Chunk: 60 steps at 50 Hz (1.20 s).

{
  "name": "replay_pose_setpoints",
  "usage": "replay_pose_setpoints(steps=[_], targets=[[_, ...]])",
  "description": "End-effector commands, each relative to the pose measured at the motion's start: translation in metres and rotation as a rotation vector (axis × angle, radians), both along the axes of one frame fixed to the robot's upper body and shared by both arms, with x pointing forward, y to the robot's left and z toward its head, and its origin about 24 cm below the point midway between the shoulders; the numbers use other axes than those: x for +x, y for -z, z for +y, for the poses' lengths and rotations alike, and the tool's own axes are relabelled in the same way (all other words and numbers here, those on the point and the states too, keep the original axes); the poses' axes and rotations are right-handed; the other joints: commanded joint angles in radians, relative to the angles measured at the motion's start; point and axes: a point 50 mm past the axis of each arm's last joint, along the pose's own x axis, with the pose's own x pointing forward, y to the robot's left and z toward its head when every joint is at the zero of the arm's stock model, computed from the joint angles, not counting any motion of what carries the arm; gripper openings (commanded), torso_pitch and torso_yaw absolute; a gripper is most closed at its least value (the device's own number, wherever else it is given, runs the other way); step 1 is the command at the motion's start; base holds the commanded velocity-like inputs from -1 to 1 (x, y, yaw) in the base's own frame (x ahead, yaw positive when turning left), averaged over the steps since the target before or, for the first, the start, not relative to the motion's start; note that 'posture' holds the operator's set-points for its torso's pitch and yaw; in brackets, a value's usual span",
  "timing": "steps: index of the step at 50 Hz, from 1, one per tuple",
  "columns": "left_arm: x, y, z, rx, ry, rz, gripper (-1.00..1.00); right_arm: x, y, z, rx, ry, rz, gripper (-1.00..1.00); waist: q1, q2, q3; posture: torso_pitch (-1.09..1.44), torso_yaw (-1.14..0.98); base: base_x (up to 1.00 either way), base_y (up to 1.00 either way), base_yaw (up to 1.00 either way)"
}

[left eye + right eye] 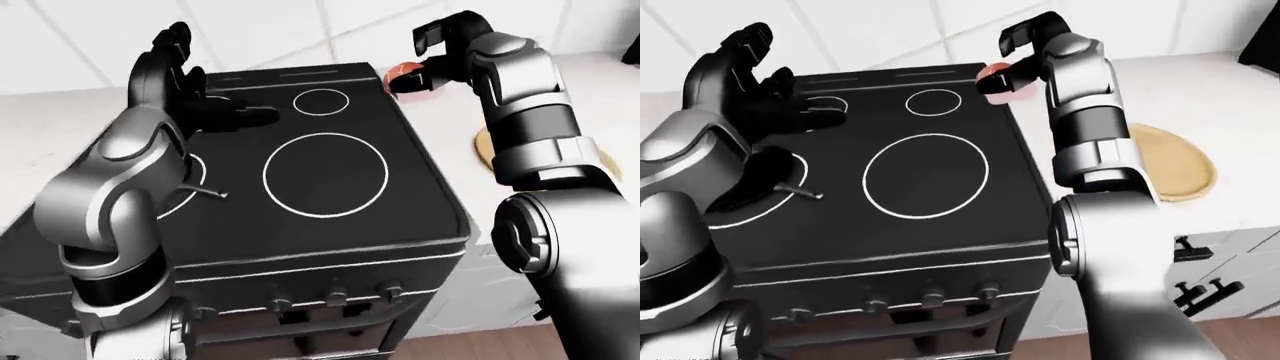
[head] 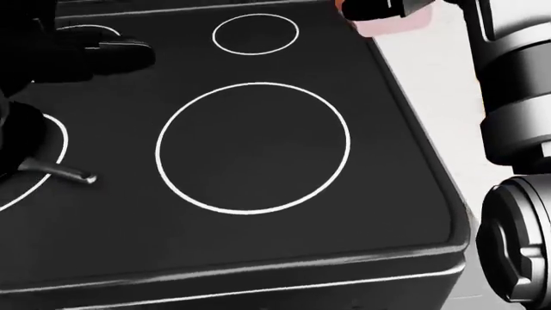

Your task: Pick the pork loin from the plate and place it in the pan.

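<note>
Over the far right corner of the flat black glass stovetop (image 1: 330, 202), at the edge where it meets the white counter (image 1: 1200, 97), the right hand (image 1: 1015, 56) is seen, its dark fingers at a pink-red slab of pork loin (image 1: 997, 78). The meat is seen at that corner beneath the hand; whether it is gripped or only touched cannot be told, since the fingertips hide the contact. A round tan wooden plate (image 1: 1175, 172) lies on the counter to the right of the stove, partly hidden by the right forearm, well apart from the meat. Over the far left part of the stovetop the left hand (image 1: 755, 82) is held raised, fingers open and holding nothing. A black pan (image 1: 755, 180) is seen on the left burner, largely covered by the left arm, its thin metal handle (image 2: 60, 171) pointing toward the large white-ringed centre burner (image 2: 254, 147). A small ringed burner (image 1: 321, 102) lies near the far edge.
</note>
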Motion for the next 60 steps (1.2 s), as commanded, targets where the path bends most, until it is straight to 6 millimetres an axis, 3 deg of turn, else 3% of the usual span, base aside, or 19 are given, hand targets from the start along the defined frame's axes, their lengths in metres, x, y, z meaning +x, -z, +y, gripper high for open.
replay_pose_setpoints(steps=[1,5,8,13,16,17,18,25,26,33,36,38,39,40,44,46,50,56,60], targets=[[-0.009,-0.0249,0.0093,-0.01,-0.054,-0.133,1.0,-0.009,-0.0489,0.0198,-0.009,-0.08,-0.189,-1.0,0.017,-0.013,-0.041,0.0,0.0,0.0,0.0,1.0],[-0.0094,-0.026,0.0097,-0.01,-0.054,-0.135,1.0,-0.009,-0.0492,0.0202,-0.012,-0.08,-0.188,-1.0,0.005,0.026,-0.02,0.0,0.0,0.0,0.0,1.0],[-0.0097,-0.025,0.0104,-0.013,-0.056,-0.134,1.0,-0.0091,-0.0504,0.0207,-0.012,-0.082,-0.193,-1.0,-0.027,0.088,-0.02,0.0,0.0,0.0,0.0,0.58],[-0.0096,-0.0225,0.0101,-0.013,-0.055,-0.131,1.0,-0.0089,-0.0486,0.0194,-0.009,-0.074,-0.197,-1.0,-0.028,0.033,0.001,0.0,0.0,0.0,0.0,0.0],[-0.0098,-0.0223,0.0097,-0.013,-0.054,-0.13,1.0,-0.0089,-0.0481,0.018,-0.009,-0.068,-0.199,-1.0,-0.018,-0.03,0.009,0.0,0.0,0.0,0.0,0.0],[-0.0098,-0.0216,0.0101,-0.014,-0.054,-0.13,1.0,-0.0088,-0.0472,0.0183,-0.002,-0.07,-0.196,-1.0,-0.02,-0.035,0.017,0.0,0.0,0.0,0.0,0.0],[-0.0097,-0.0214,0.0103,-0.014,-0.054,-0.13,1.0,-0.009,-0.0473,0.0184,-0.003,-0.069,-0.195,-1.0,-0.01,-0.012,0.011,0.0,0.0,0.0,0.0,0.0],[-0.0095,-0.0237,0.0109,-0.015,-0.056,-0.131,1.0,-0.0094,-0.0519,0.0185,-0.005,-0.062,-0.198,-1.0,-0.01,0.005,-0.008,0.0,0.0,0.0,0.0,0.0],[-0.0096,-0.0241,0.0106,-0.016,-0.056,-0.132,1.0,-0.0097,-0.0525,0.0182,-0.004,-0.062,-0.198,-1.0,-0.013,0.011,-0.036,0.0,0.0,0.0,0.07,0.0],[-0.0095,-0.0236,0.0104,-0.014,-0.055,-0.131,1.0,-0.0096,-0.0516,0.0208,-0.008,-0.067,-0.196,-1.0,-0.009,-0.012,-0.045,0.0,0.0,0.0,0.19,0.0],[-0.0097,-0.0215,0.0098,-0.015,-0.054,-0.128,1.0,-0.0092,-0.0504,0.0217,-0.01,-0.072,-0.193,-1.0,-0.021,0.012,-0.008,0.0,0.0,0.0,0.06,0.0],[-0.0099,-0.0221,0.0097,-0.014,-0.054,-0.129,1.0,-0.009,-0.0497,0.0218,-0.01,-0.074,-0.191,-1.0,-0.023,0.096,-0.028,0.0,0.0,0.0,0.14,0.0],[-0.0097,-0.0225,0.0099,-0.014,-0.054,-0.13,1.0,-0.0088,-0.0492,0.0213,-0.011,-0.072,-0.191,-1.0,-0.019,0.049,-0.031,0.0,0.0,0.0,0.16,0.0],[-0.0098,-0.0226,0.0101,-0.014,-0.054,-0.131,1.0,-0.009,-0.0497,0.0214,-0.011,-0.072,-0.193,-1.0,-0.022,0.063,-0.03,0.0,0.0,0.0,0.16,0.0],[-0.0097,-0.0216,0.0106,-0.014,-0.055,-0.129,1.0,-0.0091,-0.0499,0.0221,-0.011,-0.073,-0.191,-1.0,-0.016,0.033,-0.002,0.0,0.0,0.0,0.03,0.0],[-0.0098,-0.0216,0.0104,-0.014,-0.054,-0.129,1.0,-0.009,-0.0495,0.0225,-0.01,-0.073,-0.19,-1.0,-0.021,0.025,-0.023,0.0,0.0,0.0,0.09,0.0],[-0.0099,-0.0206,0.0101,-0.013,-0.054,-0.128,1.0,-0.0081,-0.0461,0.0223,-0.009,-0.072,-0.188,-1.0,-0.017,-0.059,-0.03,0.0,0.0,0.0,0.17,0.0],[-0.0089,-0.0203,0.0101,-0.013,-0.054,-0.128,1.0,-0.0075,-0.0451,0.0227,-0.009,-0.073,-0.188,-1.0,-0.012,-0.042,-0.044,0.0,0.0,0.0,0.24,0.0],[-0.009,-0.0215,0.0099,-0.014,-0.054,-0.129,1.0,-0.008,-0.0471,0.0232,-0.013,-0.075,-0.188,-1.0,-0.017,-0.005,-0.011,0.0,0.0,0.0,0.18,0.0]])
